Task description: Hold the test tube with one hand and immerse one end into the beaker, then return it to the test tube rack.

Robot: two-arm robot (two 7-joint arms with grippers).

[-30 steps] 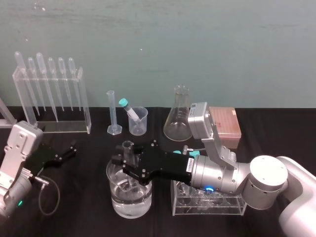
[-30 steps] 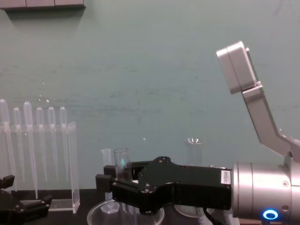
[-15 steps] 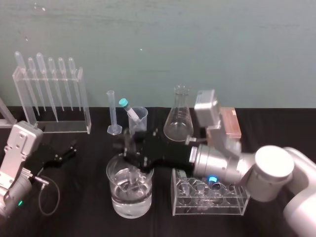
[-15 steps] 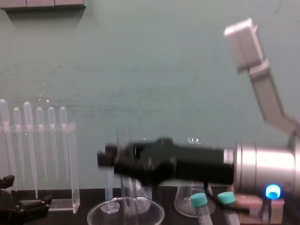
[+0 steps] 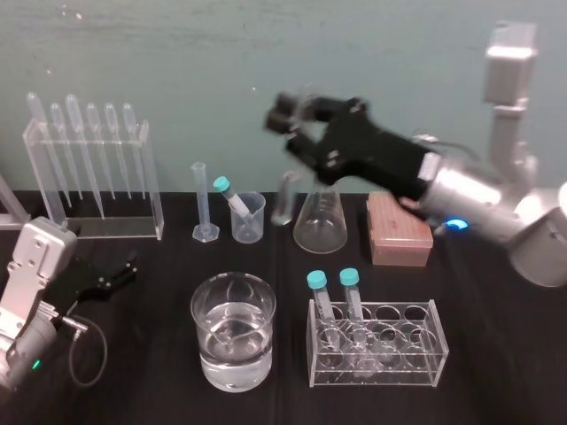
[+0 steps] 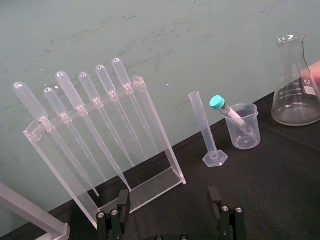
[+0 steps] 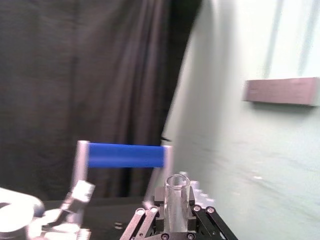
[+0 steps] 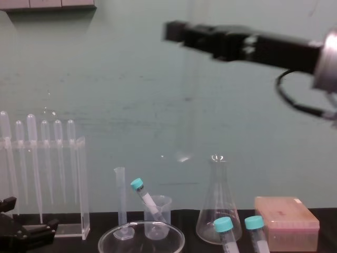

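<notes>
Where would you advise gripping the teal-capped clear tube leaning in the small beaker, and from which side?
I'd grip the teal-capped clear tube just under its cap, from above: its lower end sits inside the small clear beaker, and it leans toward the slim graduated cylinder.

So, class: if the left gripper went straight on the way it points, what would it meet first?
Probably the pipette stand: the left gripper points at its base, though depth is unclear.

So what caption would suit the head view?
Right gripper holds the test tube high over the table; left gripper parked at left.
</notes>
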